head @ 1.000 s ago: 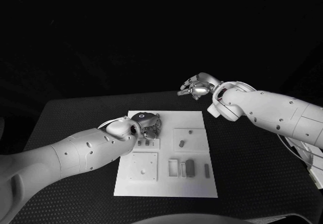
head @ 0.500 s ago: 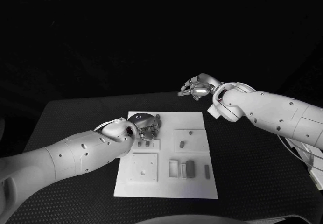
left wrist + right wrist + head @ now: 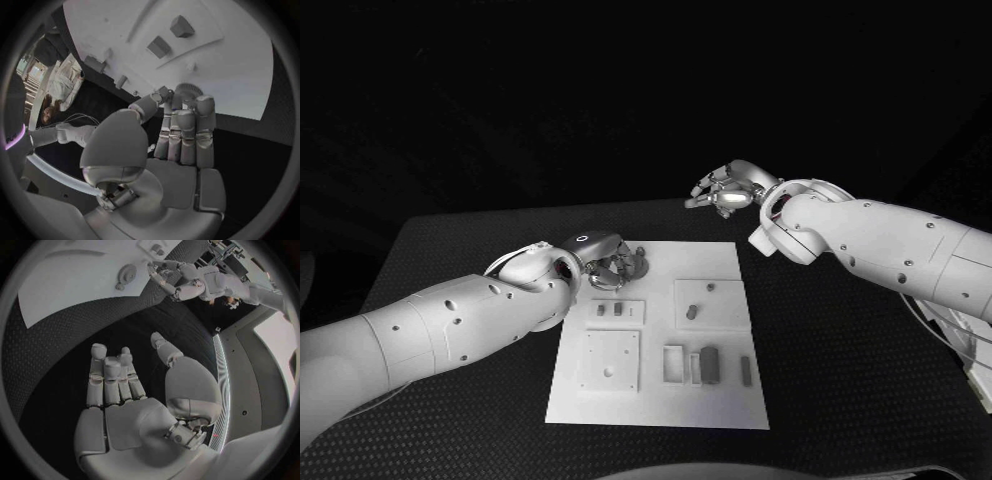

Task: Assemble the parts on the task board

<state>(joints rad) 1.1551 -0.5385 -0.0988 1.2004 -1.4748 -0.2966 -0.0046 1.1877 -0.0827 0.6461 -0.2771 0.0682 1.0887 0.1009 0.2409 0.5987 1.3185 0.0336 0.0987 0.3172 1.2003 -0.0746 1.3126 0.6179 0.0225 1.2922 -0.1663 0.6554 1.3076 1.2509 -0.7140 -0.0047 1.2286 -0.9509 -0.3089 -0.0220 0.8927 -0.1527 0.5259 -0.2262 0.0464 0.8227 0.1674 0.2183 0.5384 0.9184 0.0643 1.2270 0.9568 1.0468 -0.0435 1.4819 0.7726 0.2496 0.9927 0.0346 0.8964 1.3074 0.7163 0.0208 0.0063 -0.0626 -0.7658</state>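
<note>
- Lying in the middle of the black table [image 3: 848, 340], one white task board [image 3: 661, 395] carries the small grey parts.
- Two short parts [image 3: 609, 311] stand side by side in a raised square panel near the board's left edge.
- Two more parts [image 3: 694, 312] sit on the raised panel to the right of it, one small and one longer.
- One square panel with a small hole [image 3: 609, 360] lies lower on the left side of the board.
- Beside it, near the board's lower middle, lie a pale frame, a dark bar [image 3: 708, 363] and a thin strip.
- One left hand [image 3: 612, 268] hovers over the board's far left corner, just beyond the two short parts; in the left wrist view its fingers [image 3: 185, 134] are closed on a round ridged grey part.
- One right hand [image 3: 724, 190] is raised beyond the board's far right corner, well apart from it; in the right wrist view its fingers [image 3: 111, 380] are stretched out and the palm is bare.
</note>
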